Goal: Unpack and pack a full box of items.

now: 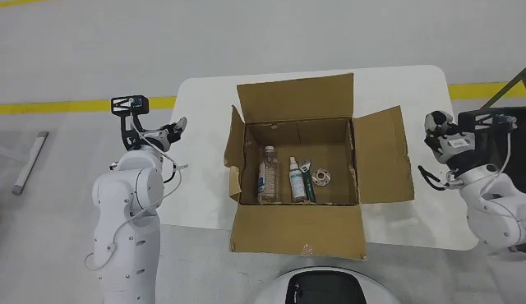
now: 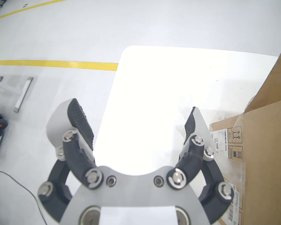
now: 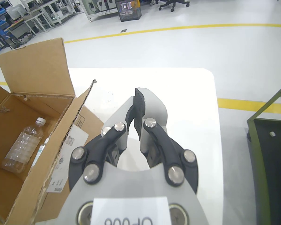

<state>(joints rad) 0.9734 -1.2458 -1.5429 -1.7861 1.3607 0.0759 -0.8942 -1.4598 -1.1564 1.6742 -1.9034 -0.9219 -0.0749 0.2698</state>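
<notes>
Box point(image 1: 296, 232) open, bottle point(image 1: 267, 175) inside; left jaws spread, right jaws pressed together.

On the box point(image 2: 267, 146) beside my left wrist I see two printed handling signs point(image 2: 235, 135), the upper one a pair of upward arrows. Next to them is a barcode sticker point(image 2: 221, 139), its print too fine to read. A white tag point(image 3: 130, 211) at my right wrist carries upside-down characters, cut off at the edge.

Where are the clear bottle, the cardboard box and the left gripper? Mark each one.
clear bottle point(image 3: 24, 144), right wrist view, on its ribbed body.
cardboard box point(image 1: 297, 232), top view, on its near outer flap.
left gripper point(image 2: 132, 106), left wrist view, midway between its open fingertips.
</notes>
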